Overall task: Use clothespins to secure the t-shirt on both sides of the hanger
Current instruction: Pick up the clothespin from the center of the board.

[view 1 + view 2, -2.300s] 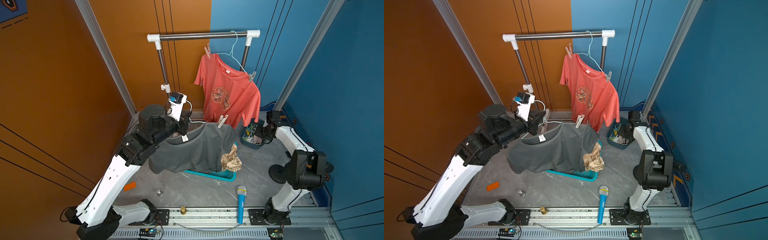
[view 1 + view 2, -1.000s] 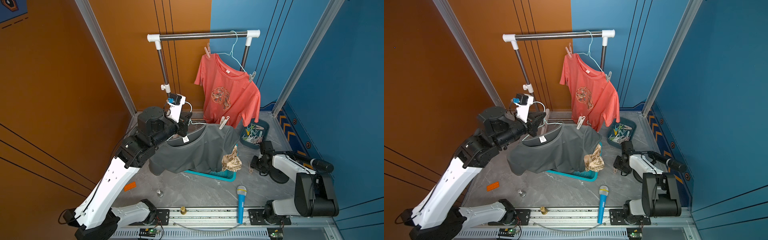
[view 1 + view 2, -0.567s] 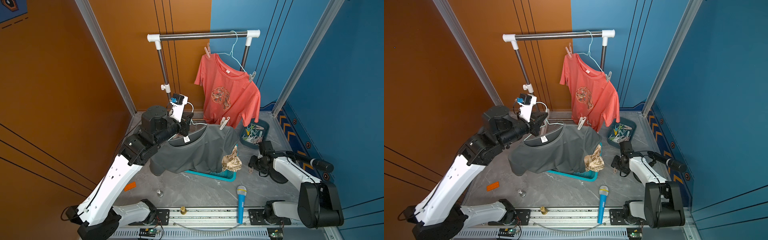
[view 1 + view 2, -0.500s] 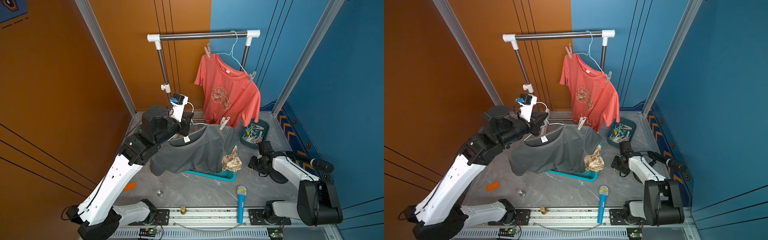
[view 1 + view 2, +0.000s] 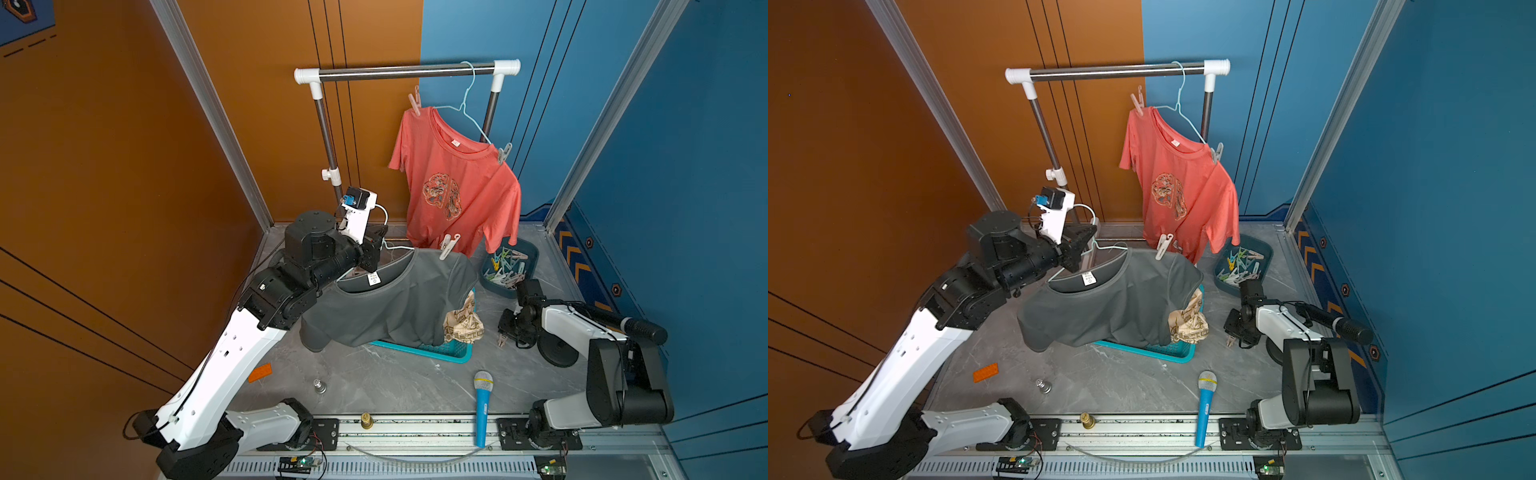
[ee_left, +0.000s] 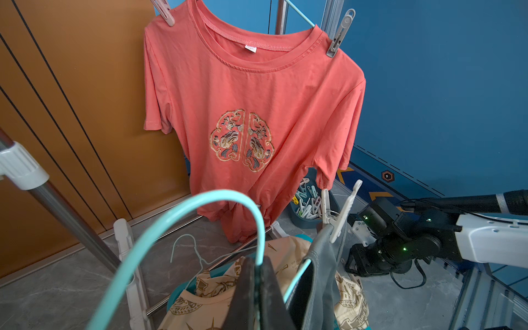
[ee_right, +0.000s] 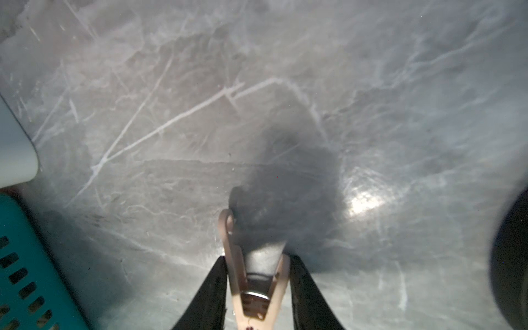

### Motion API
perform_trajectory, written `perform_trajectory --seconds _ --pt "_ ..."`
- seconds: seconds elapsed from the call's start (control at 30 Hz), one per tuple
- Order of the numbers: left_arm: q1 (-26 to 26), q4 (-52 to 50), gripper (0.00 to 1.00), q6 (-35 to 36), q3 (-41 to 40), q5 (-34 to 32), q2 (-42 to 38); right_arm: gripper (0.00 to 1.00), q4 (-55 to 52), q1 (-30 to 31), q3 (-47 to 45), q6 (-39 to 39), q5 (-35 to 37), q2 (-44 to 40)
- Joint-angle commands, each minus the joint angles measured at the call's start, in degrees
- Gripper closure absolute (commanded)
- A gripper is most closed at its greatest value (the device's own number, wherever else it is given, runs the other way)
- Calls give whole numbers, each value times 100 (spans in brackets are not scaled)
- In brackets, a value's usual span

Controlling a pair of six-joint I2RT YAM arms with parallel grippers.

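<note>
My right pincer [image 7: 257,258] grips a pink clothespin [image 7: 233,257] down at the worktop [image 7: 171,114]; the t-shirt's [image 5: 395,307] bare shoulder hangs well apart, by my left pincer [image 6: 258,265] clamping the hanger [image 6: 259,237].

Beige cloth [image 5: 463,328] carries printed lettering; only a word like "King" can be made out. White neck tag [image 5: 373,279] on the grey t-shirt [image 5: 395,311] has print too small to read. Nothing else is legible.
</note>
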Motion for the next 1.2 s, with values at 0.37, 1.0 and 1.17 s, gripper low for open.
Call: perform_trajectory --seconds 0.37,1.0,1.17 --pt "16 83 98 -654 171 -1734 152 78 89 -119 -52 25 -141 -972" --pt "-531 362 100 -1515 240 -4113 -205 89 -418 1 200 -229 325 -3339" --pt "-1222 549 99 -383 1610 -4845 310 89 -535 147 446 -247 371 -3457"
